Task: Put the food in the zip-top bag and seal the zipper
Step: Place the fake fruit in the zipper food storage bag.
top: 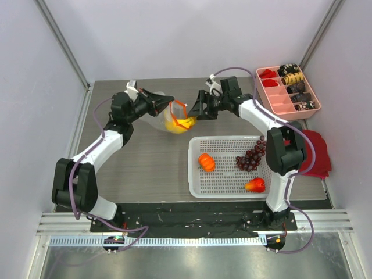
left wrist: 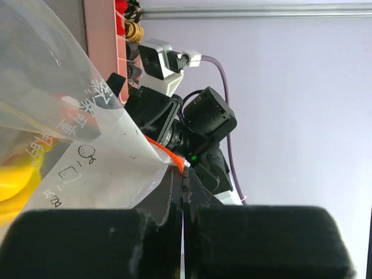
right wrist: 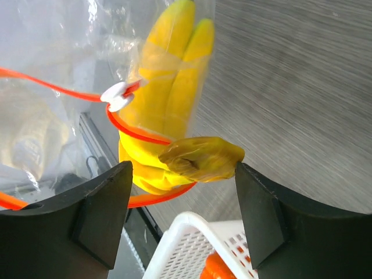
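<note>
The clear zip-top bag [top: 168, 113] hangs above the table, its mouth towards my right gripper. My left gripper [top: 161, 104] is shut on the bag's corner at the orange-red zipper strip [left wrist: 165, 152]. The yellow banana bunch [top: 180, 124] sits mostly inside the bag, its brownish stem [right wrist: 200, 158] poking out through the mouth. My right gripper [right wrist: 183, 168] is open around that stem, which touches one finger. The pale slider tab [right wrist: 118, 96] sits on the zipper. The pumpkin [top: 206, 161], grape cluster [top: 251, 157] and red-orange fruit [top: 254, 185] lie in the white basket [top: 200, 192].
The pink compartment tray [top: 273, 104] of rolled-up socks stands at the back right. A red cloth [top: 318, 152] lies right of the basket. The basket's rim [right wrist: 186, 224] is just below my right gripper. Metal frame posts stand at the back corners.
</note>
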Tool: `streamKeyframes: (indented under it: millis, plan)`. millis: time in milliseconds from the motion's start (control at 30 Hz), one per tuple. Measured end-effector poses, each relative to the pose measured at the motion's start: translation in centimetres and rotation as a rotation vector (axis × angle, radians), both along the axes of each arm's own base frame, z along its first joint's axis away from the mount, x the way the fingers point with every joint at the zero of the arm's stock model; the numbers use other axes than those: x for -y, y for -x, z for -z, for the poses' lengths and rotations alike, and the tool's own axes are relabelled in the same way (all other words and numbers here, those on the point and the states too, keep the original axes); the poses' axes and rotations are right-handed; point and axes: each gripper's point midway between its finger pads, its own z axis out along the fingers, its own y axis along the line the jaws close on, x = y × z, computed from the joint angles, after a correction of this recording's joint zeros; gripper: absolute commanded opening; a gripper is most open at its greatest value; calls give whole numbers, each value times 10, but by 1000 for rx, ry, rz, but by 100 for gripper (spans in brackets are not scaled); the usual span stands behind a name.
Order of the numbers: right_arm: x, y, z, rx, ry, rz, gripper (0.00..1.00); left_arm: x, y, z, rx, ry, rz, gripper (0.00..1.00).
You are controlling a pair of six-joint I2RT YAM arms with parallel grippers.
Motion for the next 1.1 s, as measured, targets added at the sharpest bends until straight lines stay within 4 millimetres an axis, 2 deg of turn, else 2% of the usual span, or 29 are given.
streamKeyframes:
  millis: [200, 300, 333, 433, 600, 767, 867, 967, 1000, 1033, 1100]
  plan:
    - [-22, 8, 1, 5, -39, -69, 59, 3, 3, -5, 10, 3, 10, 0]
    - [-26, 12, 2, -61, -87, -74, 75, 3, 3, -5, 11, 3, 11, 0]
    - [-27, 13, 1, -82, -106, -72, 85, 3, 3, -5, 11, 3, 11, 0]
    - [-26, 15, 2, -121, -131, -62, 92, 3, 3, -6, 11, 5, 11, 0]
    - [-13, 6, 5, -164, -137, -3, 95, 3, 3, -8, 15, 7, 12, 0]
    - [7, -4, 11, -223, -153, 76, 93, 3, 2, -12, 28, 11, 12, 0]
    - [6, -1, 15, -284, -201, 97, 93, 4, 2, -14, 31, 14, 12, 0]
    - [-6, 6, 9, -332, -267, 85, 85, 4, 2, -15, 33, 17, 12, 0]
    - [-12, 7, 3, -345, -300, 77, 78, 4, 2, -15, 31, 18, 12, 0]
    - [-17, 9, -3, -352, -332, 68, 64, 4, 2, -15, 30, 20, 12, 0]
    - [-27, 13, -15, -363, -388, 43, 48, 4, 2, -16, 29, 23, 12, 0]
